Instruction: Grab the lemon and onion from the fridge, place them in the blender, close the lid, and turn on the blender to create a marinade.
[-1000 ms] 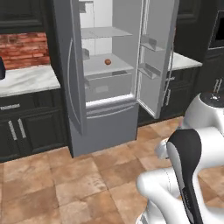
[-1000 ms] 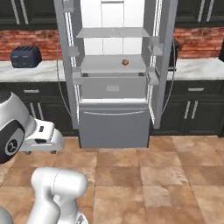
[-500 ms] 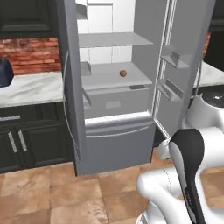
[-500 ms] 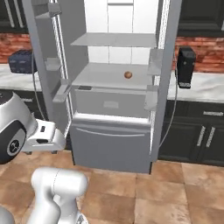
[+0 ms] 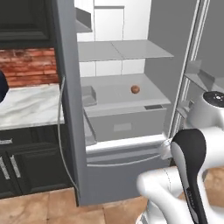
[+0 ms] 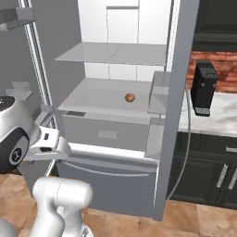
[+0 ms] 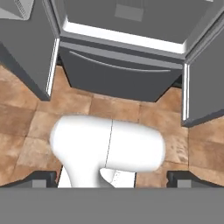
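Hand view: gripper point(image 7: 112, 179) spread wide, empty, bottom of frame; fridge point(image 7: 118, 70) above; onion point(image 5: 135, 89) not in view

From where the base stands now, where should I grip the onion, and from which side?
Grip the onion across its middle, coming straight in from the fridge's open front; it is a small ball sitting alone on the shelf, with another shelf overhead probably blocking a top-down reach.

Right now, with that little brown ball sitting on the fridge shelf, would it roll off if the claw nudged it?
Probably yes. The onion looks round and lies loose on a smooth, flat shelf of the fridge, with nothing beside it to stop it, so a sideways nudge would likely send it rolling. It looks firm and small, so an open claw should fit around it.
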